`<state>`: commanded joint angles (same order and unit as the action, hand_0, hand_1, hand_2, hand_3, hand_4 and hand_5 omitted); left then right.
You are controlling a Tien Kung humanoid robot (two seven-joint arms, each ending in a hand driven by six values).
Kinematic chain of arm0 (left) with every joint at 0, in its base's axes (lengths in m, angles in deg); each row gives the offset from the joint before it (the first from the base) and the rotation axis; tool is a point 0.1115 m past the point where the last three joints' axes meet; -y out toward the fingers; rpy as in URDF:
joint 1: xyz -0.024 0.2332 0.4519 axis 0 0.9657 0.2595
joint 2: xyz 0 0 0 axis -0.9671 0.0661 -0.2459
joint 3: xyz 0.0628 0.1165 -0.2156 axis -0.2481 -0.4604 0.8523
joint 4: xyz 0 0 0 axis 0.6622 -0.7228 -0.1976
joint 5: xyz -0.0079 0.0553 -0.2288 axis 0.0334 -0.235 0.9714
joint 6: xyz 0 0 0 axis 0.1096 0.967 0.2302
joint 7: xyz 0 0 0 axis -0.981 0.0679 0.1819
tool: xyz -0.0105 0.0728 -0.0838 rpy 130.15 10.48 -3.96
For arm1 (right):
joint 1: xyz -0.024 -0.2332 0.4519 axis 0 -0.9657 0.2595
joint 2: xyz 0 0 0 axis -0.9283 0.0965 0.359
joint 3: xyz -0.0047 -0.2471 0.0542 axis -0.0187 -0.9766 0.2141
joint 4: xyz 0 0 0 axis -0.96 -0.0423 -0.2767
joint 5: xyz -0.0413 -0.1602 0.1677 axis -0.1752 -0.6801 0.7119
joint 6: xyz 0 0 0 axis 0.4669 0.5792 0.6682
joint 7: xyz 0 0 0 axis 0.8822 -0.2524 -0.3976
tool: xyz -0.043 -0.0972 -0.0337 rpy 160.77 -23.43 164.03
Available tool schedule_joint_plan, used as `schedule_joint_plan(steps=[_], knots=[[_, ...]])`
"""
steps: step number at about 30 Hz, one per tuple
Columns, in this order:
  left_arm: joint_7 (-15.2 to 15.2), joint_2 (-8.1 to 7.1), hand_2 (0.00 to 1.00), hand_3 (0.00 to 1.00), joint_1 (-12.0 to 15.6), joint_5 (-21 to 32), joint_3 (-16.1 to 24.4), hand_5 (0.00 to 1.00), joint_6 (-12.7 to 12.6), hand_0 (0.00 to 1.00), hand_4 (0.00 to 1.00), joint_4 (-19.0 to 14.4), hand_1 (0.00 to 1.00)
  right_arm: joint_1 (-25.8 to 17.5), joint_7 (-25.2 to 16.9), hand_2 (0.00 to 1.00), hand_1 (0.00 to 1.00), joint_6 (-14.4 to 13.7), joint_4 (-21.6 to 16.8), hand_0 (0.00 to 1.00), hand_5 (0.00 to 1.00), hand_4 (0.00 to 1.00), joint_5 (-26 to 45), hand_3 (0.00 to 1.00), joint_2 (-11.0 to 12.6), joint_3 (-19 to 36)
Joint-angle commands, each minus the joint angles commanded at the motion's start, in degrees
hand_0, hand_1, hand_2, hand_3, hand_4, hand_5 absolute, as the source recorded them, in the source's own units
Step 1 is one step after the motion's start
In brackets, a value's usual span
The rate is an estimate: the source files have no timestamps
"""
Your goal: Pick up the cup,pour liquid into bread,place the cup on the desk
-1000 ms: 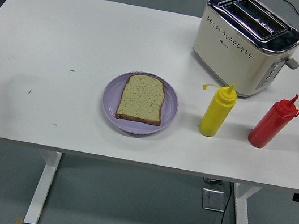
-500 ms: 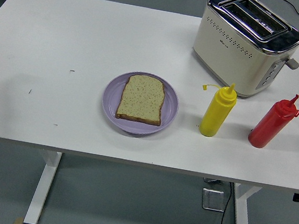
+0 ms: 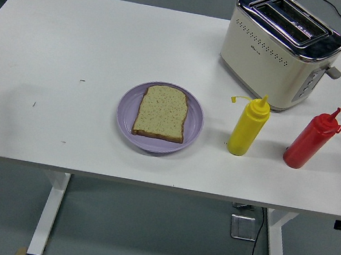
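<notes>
Bread (image 3: 162, 112) on purple plate (image 3: 190, 134); yellow bottle (image 3: 248, 127) beside

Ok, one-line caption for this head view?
Bread slice on purple plate, yellow and red squeeze bottles upright before toaster; no hand reaching in.

Bread slice (image 3: 162, 112): one piece, pale and speckled with a brown crust, lying flat on a lavender round plate (image 3: 126, 117) near table centre, toward the near edge.

Yellow squeeze bottle (image 3: 248, 127): upright, at 3 o'clock from the plate, just beside it, cap flipped off to the left on its tether.

Red squeeze bottle (image 3: 311, 139): upright, leaning slightly, at 3 o'clock from the yellow one, apart from it.
</notes>
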<state>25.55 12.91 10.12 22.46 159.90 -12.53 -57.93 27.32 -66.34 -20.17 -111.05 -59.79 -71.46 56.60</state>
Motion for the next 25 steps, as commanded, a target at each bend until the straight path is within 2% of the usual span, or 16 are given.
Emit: schedule_joint_plan(steps=[25], knots=[[0.0, 0.00, 0.724, 0.661, -0.1, 0.0, -0.1, 0.956, 0.0, 0.780, 0.526, 0.0, 0.732, 0.0, -0.3, 0.687, 0.658, -0.4, 0.2, 0.735, 0.452, 0.559, 0.6, 0.681, 0.0, 0.1]])
